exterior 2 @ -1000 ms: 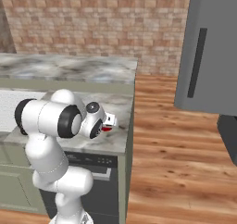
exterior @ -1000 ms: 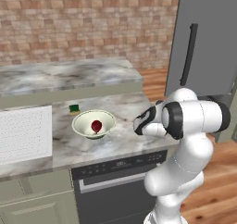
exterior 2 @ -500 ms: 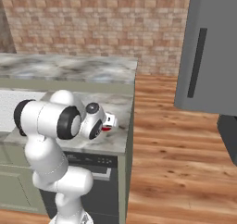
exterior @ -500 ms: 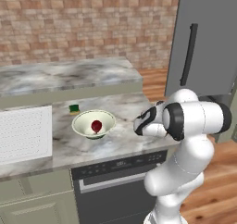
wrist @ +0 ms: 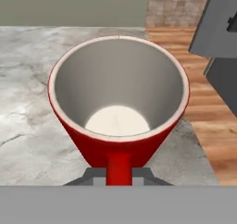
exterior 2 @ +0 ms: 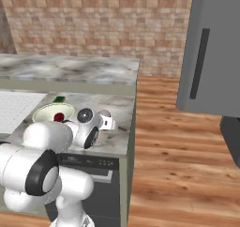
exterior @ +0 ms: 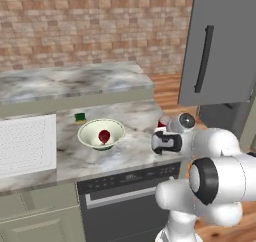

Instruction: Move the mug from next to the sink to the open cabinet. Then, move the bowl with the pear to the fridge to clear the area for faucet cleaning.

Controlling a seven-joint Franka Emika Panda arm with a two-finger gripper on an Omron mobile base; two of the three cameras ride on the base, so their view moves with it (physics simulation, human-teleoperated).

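Note:
My gripper (wrist: 119,173) is shut on the handle of a red mug (wrist: 118,102) with a pale inside, held over the right end of the grey marble counter (wrist: 28,107). From the left base, a bit of the mug (exterior: 161,123) shows above the gripper (exterior: 161,132); from the right base the mug (exterior 2: 104,113) peeks past the hand. Left of the hand, the cream bowl (exterior: 101,133) rests on the counter with the dark red pear (exterior: 104,136) inside; both bowl (exterior 2: 49,112) and pear (exterior 2: 58,117) appear from the right too. The grey fridge (exterior: 225,46) stands open at right. The faucet is out of view.
A white dotted draining board (exterior: 25,143) lies at the counter's left. A small green block (exterior: 80,117) sits behind the bowl. A dishwasher front (exterior: 125,206) is under the counter. Wooden floor (exterior 2: 173,151) separates the counter's end from the fridge (exterior 2: 215,52). A brick wall rises behind.
The arm has folded lower and closer to the base, with the mug still in the gripper. Bowl and pear have stayed put.

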